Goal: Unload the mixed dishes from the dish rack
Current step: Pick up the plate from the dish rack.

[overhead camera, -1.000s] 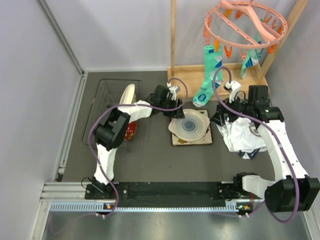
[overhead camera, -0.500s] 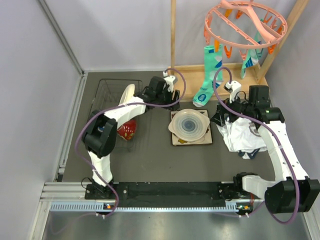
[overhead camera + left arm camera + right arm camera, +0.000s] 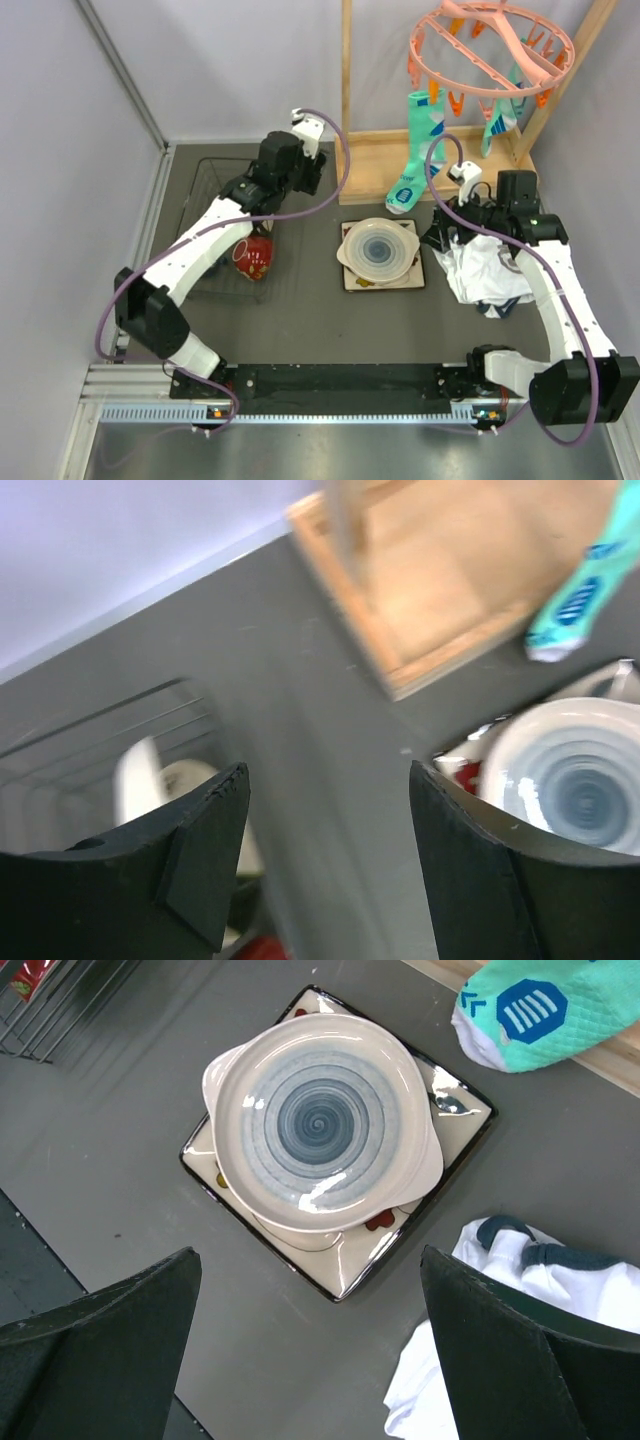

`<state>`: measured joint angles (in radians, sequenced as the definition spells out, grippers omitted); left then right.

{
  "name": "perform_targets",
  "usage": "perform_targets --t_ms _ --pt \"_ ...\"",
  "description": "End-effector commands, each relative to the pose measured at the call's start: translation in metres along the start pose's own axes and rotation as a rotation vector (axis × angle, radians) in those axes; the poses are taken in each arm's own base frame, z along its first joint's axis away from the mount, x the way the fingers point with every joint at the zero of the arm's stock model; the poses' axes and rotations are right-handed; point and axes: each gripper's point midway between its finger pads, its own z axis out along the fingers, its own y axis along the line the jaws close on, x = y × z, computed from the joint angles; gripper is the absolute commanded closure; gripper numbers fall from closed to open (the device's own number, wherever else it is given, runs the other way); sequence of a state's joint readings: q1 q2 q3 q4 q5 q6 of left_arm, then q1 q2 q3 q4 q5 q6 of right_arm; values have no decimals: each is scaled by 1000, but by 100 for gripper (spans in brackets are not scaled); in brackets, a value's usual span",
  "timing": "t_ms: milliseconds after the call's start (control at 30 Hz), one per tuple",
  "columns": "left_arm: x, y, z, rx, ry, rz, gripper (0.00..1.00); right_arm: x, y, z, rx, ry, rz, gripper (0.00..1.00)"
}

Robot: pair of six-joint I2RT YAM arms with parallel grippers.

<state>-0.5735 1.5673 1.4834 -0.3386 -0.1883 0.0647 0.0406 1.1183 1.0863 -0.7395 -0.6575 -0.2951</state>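
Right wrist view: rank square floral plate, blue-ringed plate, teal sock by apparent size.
1. square floral plate, corners showing past the plate stacked on it
2. blue-ringed plate
3. teal sock, cropped by the frame, so its rank is unsure

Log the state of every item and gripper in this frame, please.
left gripper: open, empty.
right gripper: open, empty.
square cream floral plate: flat on the table.
blue-ringed round plate: flat, on the square cream floral plate.
red patterned mug: in the dish rack.
large cream dish: upright in rack, blurred.
teal sock: hanging from pink hanger.
white cloth: crumpled on table.
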Motion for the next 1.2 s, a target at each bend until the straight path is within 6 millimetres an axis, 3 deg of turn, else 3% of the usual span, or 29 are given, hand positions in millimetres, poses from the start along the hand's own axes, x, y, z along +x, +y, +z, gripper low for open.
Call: perform_targets --t_ms 0,200,667,867,1167 --pt "-2 52 -28 -241 -10 88 30 -4 -4 5 -17 -28 -24 10" --pt "11 80 -44 -358 16 151 29 -1 -6 14 -41 -34 -17 10" --pt "54 109 -31 -445 102 168 29 3 -1 16 -69 -41 -14 10" --pt "66 115 -23 -436 128 152 29 4 -1 17 -72 -37 -14 10" --pt "66 105 -19 -375 114 110 29 7 -2 19 -73 -29 -8 9"
